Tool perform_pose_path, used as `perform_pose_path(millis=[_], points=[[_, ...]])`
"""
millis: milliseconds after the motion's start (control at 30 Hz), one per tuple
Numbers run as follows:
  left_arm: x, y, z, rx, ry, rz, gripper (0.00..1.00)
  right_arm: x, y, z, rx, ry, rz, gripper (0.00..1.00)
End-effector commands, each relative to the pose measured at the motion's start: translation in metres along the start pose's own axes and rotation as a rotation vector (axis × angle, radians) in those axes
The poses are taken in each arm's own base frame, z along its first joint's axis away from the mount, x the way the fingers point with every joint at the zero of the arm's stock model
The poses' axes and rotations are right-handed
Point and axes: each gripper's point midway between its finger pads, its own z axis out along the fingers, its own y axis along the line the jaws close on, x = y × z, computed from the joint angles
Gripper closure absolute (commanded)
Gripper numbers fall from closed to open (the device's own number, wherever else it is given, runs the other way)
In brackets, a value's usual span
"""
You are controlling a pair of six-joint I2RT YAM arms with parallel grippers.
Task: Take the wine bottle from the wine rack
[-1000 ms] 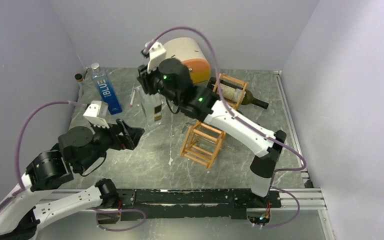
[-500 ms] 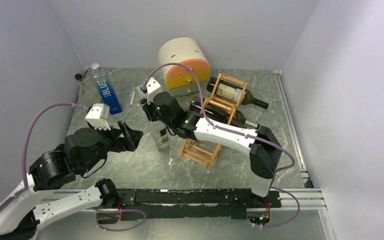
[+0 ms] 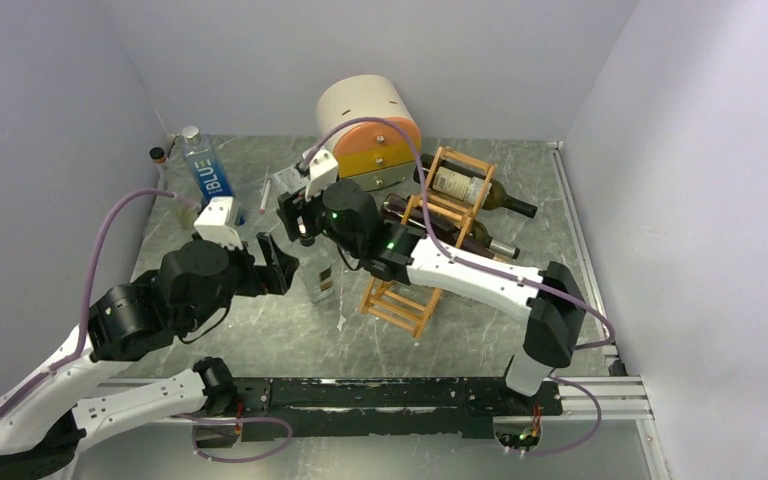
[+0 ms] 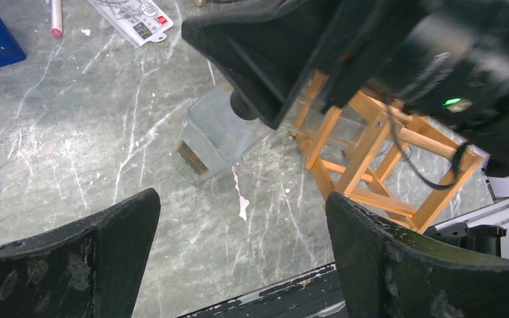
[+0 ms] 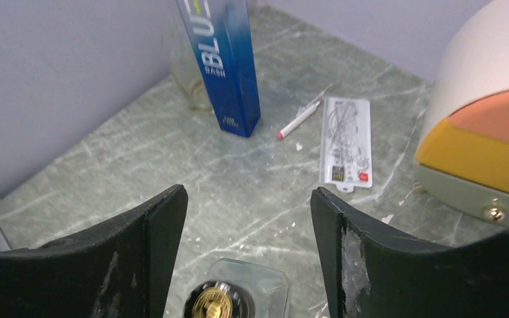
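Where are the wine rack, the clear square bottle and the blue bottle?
wine rack [image 4: 366,149], left wrist view, a wooden post
clear square bottle [image 4: 220,129], left wrist view, glass side
blue bottle [image 5: 228,79], right wrist view, front face

wine rack [image 3: 391,316]: tan wood, standing | wine bottle [image 3: 468,188]: dark, lying on top tier

Pale lilac walls [image 3: 520,60] around a grey, white-veined marble tabletop [image 3: 290,330].

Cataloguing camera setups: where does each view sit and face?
Top external: high behind, looking down on the table; left arm, right arm show.
Left wrist: on the left gripper, fingers framing the clear square bottle and wine rack below.
Right wrist: on the right gripper, fingers above that bottle's cap.
All three share the bottle.
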Motion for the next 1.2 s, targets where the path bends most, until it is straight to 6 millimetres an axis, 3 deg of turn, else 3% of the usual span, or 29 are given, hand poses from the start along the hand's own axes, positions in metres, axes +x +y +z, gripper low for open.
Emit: perform_pose_path(millis=[0,167,367,500,567,700,900,1067,1167], points=[[-0.018,-0.003,0.0,-0.025,-0.032,-0.004,0.02,-0.068,-0.004,-0.03,0.018,-0.093,0.056,0.25],[-0.025,-0.018,0.013,-0.03,-0.008,0.045,0.02,-0.101,-0.029,-0.067,0.113,-0.091,0.072,0.16],[-0.024,-0.024,0.038,-0.09,0.034,0.126,0.02,-0.132,-0.084,-0.143,0.26,-0.161,0.111,0.12],[-0.035,-0.026,0.065,-0.077,0.062,0.157,0.02,-0.132,-0.111,-0.188,0.334,-0.196,0.13,0.11],[-0.036,-0.025,0.078,-0.067,0.085,0.162,0.1,-0.132,-0.121,-0.209,0.362,-0.214,0.147,0.11],[-0.025,-0.022,0.101,-0.073,0.105,0.209,0.18,-0.129,-0.132,-0.241,0.38,-0.236,0.174,0.11],[-0.01,-0.017,0.121,-0.11,0.155,0.237,0.35,-0.121,-0.143,-0.266,0.406,-0.251,0.199,0.1],[-0.001,0.004,0.121,-0.19,0.185,0.256,0.54,-0.111,-0.147,-0.269,0.421,-0.241,0.194,0.09],[-0.007,0.023,0.116,-0.239,0.191,0.263,0.69,-0.107,-0.148,-0.268,0.43,-0.239,0.19,0.08]])
